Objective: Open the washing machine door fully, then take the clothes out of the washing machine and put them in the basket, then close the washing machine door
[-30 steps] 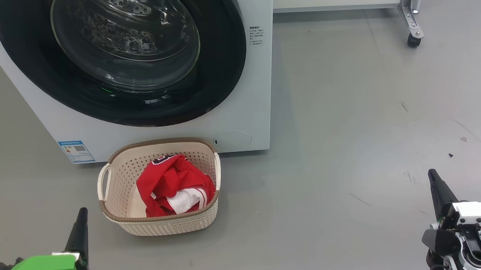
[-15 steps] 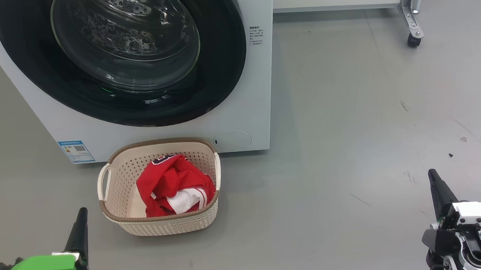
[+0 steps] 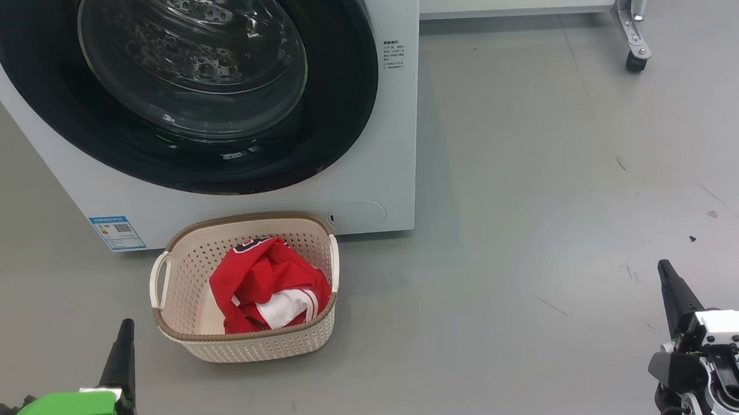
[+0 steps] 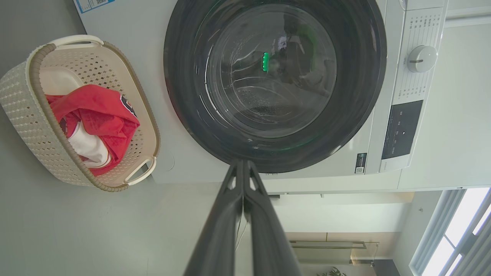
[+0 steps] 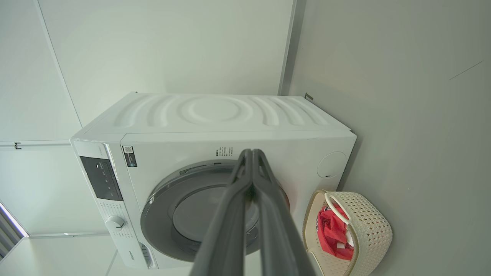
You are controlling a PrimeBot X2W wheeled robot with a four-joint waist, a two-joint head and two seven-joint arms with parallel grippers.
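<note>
1. Head view: round black-rimmed glass washing machine door (image 3: 185, 71) shut on the white washing machine (image 3: 380, 162); red-and-white jersey clothes (image 3: 259, 283) lie in the cream perforated basket (image 3: 256, 346).
2. We judge the task finished; our left end effector (image 3: 126, 324) and right end effector (image 3: 663, 268), pressed together, empty, need only rest.
3. Scuffed grey floor (image 3: 533, 192); castored metal leg (image 3: 634, 42) beyond.

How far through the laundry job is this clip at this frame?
Looks finished. The red and white fabric clothes lie in the cream perforated plastic basket, and the round black-rimmed glass door sits shut against the white washing machine. Nothing is in hand: left tool and right tool are both shut, empty, apart from everything. No step appears left.
</note>
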